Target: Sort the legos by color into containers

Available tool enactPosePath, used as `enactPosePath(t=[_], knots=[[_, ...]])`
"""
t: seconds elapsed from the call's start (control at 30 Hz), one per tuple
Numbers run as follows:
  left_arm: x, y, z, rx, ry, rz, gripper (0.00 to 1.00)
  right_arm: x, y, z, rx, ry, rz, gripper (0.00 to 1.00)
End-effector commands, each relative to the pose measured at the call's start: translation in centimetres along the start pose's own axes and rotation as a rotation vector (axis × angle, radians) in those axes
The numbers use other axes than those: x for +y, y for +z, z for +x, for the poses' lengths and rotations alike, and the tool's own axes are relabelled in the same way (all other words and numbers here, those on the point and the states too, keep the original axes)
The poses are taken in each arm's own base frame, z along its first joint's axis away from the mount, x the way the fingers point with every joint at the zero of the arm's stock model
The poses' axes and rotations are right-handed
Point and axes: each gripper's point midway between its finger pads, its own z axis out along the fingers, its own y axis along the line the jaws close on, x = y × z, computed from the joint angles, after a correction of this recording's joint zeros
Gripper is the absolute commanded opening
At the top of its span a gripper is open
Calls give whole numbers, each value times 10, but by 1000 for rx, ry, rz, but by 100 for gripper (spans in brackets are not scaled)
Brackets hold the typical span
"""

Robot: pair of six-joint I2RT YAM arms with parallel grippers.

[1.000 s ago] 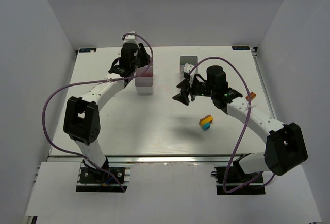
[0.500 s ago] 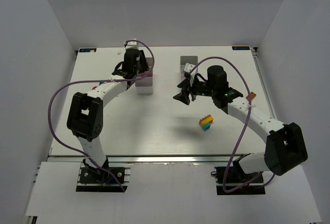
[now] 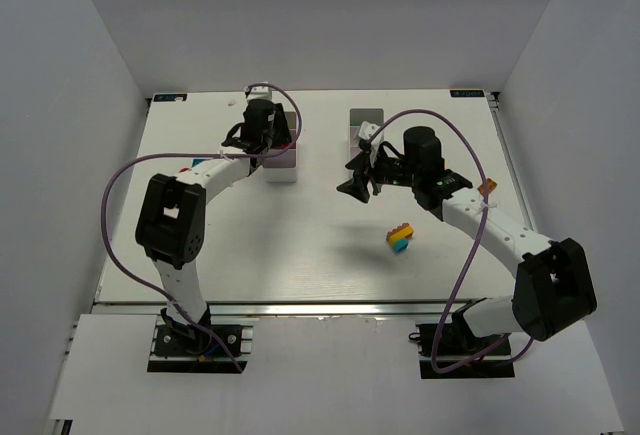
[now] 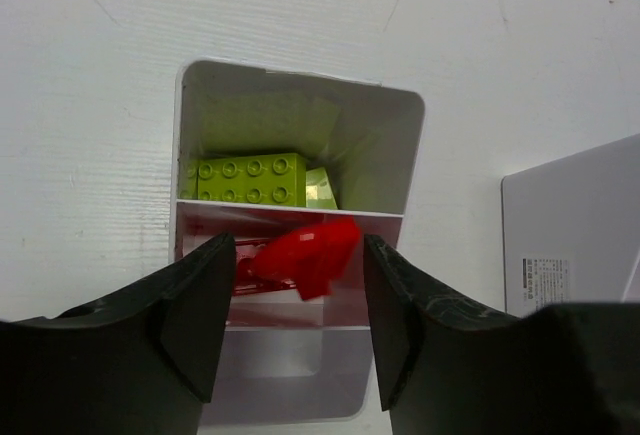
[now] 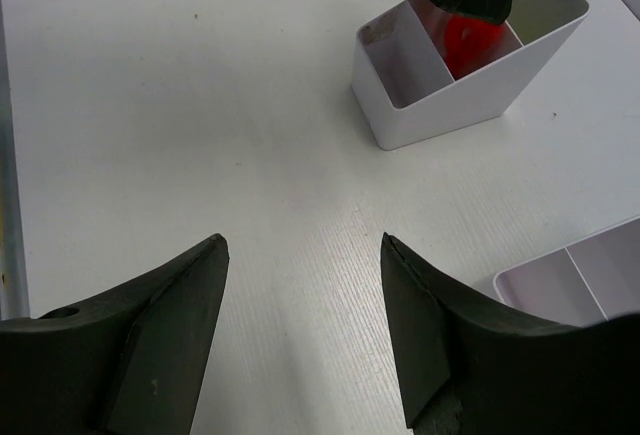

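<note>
Left pincer (image 4: 298, 280) rightward — red brick (image 4: 310, 250) below

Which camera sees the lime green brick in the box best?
Left wrist view. It looks straight down into the bin, so the lime brick shows clearly. In the top view the left arm hides it. The right wrist view shows the bin, but not the brick.

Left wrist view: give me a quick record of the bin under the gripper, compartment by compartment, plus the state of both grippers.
bin: white, three compartments
far compartment: lime bricks
middle compartment: red pieces
near compartment: no brick seen; partly hidden
left gripper: spread above the middle compartment; unclear whether it grips a red piece
right gripper: open, empty, over bare table
</note>
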Motion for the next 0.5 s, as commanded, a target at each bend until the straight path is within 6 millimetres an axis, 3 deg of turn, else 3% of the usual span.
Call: enactPosePath(t=[0.0,0.17,0.3,0.37,0.47], knots=[[-2,-8,-11,-33,-4,-2,64,-3,-3,-5,-11,-13,12,68],[-7,-15,-28,-67,-21,11,72,-3,-3,-5,-11,-13,7,68],[-14,-29,-52,-97,-35,27,71,-2,-3,-5,-8,-20,-2,68],[-14,-45,-67,-119,-47,22,61,0,-4,-5,-3,-24,-10,68],[7,-62,-70,-78,-99,-43,47,3,-5,-3,5,-42,-27,68]])
